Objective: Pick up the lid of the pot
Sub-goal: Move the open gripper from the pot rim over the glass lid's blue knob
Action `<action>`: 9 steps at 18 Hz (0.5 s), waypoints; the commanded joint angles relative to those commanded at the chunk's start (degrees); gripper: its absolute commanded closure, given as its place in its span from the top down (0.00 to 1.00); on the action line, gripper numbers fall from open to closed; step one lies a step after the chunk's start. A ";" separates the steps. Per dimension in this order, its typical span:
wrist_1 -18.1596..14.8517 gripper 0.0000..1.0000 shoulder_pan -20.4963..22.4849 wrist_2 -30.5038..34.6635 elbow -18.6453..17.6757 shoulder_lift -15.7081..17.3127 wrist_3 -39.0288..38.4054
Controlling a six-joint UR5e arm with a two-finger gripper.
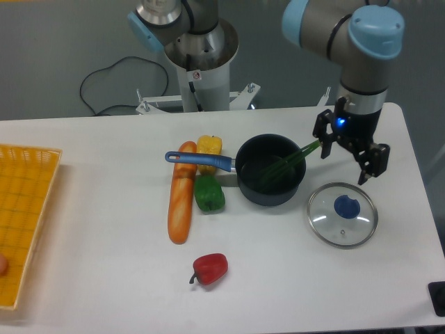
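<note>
My gripper (344,165) is at the upper right, pointing down, its two dark fingers spread apart with nothing between them. The pot lid (332,228) is a round, clear disc with a pale rim and a blue knob (347,207), lying on the white table. In the image, the fingertips show just above the lid's far edge, the right one nearer to it. How high they are over the table I cannot tell. No part of the lid is hidden by the gripper.
Left of the lid stands a black pan (268,197) with a blue handle (201,159) and a green item (285,165) inside. Farther left lie a yellow pepper (209,146), a green pepper (208,193) and a long orange item (181,202). A red pepper (210,268) lies nearer the front; a yellow crate (21,209) is far left.
</note>
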 joint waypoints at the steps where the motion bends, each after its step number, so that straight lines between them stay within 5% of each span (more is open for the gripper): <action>1: -1.05 1.00 0.00 0.70 0.08 -0.71 -0.52; 9: -1.85 1.00 -1.23 3.17 0.61 -5.72 -9.22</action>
